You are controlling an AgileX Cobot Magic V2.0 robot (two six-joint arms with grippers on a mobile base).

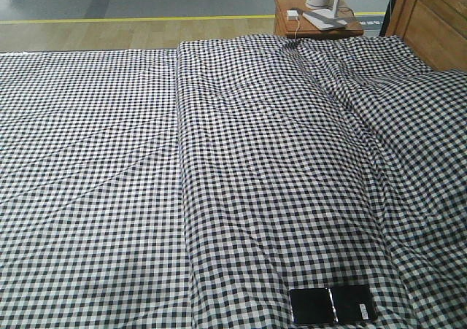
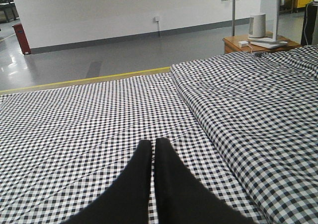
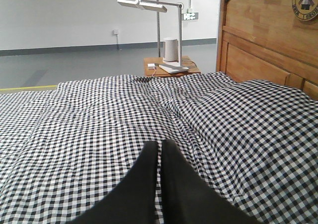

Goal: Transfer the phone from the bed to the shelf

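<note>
Exterior front-facing view puts the thin glossy black phone [image 1: 333,305] flat at the near edge of the black-and-white gingham bed [image 1: 219,161]; our left gripper [image 2: 152,147] and right gripper [image 3: 160,147] sit pressed together, the phone seemingly outside both wrist views; lying flush, it may skid or sink when we pinch.

Phone [image 1: 333,304] on bed [image 1: 219,161] near edge; nightstand [image 1: 315,17] behind.

The left end effector [image 2: 152,142] and right end effector [image 3: 159,143] each have two smooth matte-black fingers, broad-based and tapering to narrow rounded tips.
</note>
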